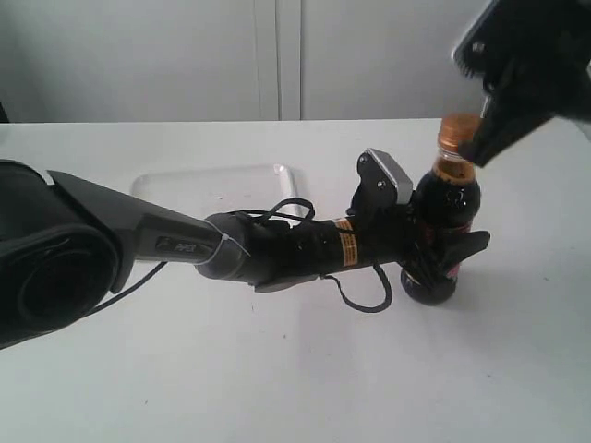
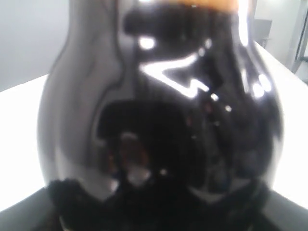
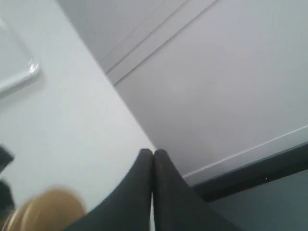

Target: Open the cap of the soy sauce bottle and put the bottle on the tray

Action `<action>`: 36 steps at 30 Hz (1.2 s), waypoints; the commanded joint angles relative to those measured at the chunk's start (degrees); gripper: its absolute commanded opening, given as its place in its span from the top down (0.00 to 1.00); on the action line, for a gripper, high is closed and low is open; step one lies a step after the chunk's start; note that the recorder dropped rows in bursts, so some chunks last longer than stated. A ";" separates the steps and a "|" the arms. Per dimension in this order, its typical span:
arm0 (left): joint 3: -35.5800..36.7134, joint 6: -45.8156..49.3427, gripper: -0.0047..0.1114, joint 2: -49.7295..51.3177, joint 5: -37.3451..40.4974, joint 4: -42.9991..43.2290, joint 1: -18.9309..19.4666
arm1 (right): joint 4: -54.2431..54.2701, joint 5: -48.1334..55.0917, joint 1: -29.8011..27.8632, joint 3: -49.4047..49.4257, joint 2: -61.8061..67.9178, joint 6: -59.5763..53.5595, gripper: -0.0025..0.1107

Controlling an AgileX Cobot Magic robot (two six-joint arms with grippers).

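The soy sauce bottle (image 1: 448, 189) stands upright on the white table, right of centre, full of dark liquid. My left gripper (image 1: 439, 263) is shut on its lower body, one finger on each side. In the left wrist view the bottle (image 2: 159, 96) fills the frame and blurs out my left gripper (image 2: 159, 207). The orange cap (image 1: 459, 129) sits on top of the neck. My right gripper (image 1: 476, 152) reaches down from the upper right, shut and empty, with its tips beside the cap's collar. In the right wrist view the right gripper's (image 3: 153, 153) fingers are pressed together and the cap (image 3: 45, 209) is a blur.
The white tray (image 1: 217, 185) lies flat behind the left arm, left of the bottle, and its corner (image 3: 19, 72) shows in the right wrist view. A black cable (image 1: 365, 300) loops under the left wrist. A pale wall rises behind the table's far edge.
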 commanded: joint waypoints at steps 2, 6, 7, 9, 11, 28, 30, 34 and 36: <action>0.14 -0.08 0.96 -0.26 2.45 1.94 -0.59 | 0.71 4.35 0.55 -8.70 -2.42 6.80 0.98; 0.14 -0.08 0.96 -0.26 2.45 1.94 -0.59 | 0.71 12.24 0.39 -11.05 -2.52 6.95 0.98; 0.14 -0.08 0.96 -0.26 2.45 1.94 -0.59 | 0.60 16.82 0.39 -11.23 -2.37 6.95 0.98; 0.14 -0.08 0.96 -0.26 2.45 1.94 -0.59 | -0.81 22.65 0.39 -11.57 -2.16 6.95 0.98; 0.14 -0.08 0.96 -0.26 2.45 1.94 -0.59 | -5.48 31.22 0.39 -13.29 -2.28 9.48 0.98; 0.14 -1.75 0.96 -0.26 1.33 2.31 -0.59 | 10.07 62.45 0.39 -18.84 3.79 8.96 0.98; 0.14 -1.75 0.96 -0.26 1.33 2.31 -0.59 | 9.92 61.37 0.39 -18.84 5.16 8.96 0.98; 0.14 -1.75 0.96 -0.26 1.33 2.31 -0.59 | 9.92 58.60 0.39 -18.98 7.04 8.96 0.98; 0.14 -1.65 0.96 -0.26 1.34 2.31 -0.59 | 9.08 56.96 0.39 -19.45 7.15 9.44 0.98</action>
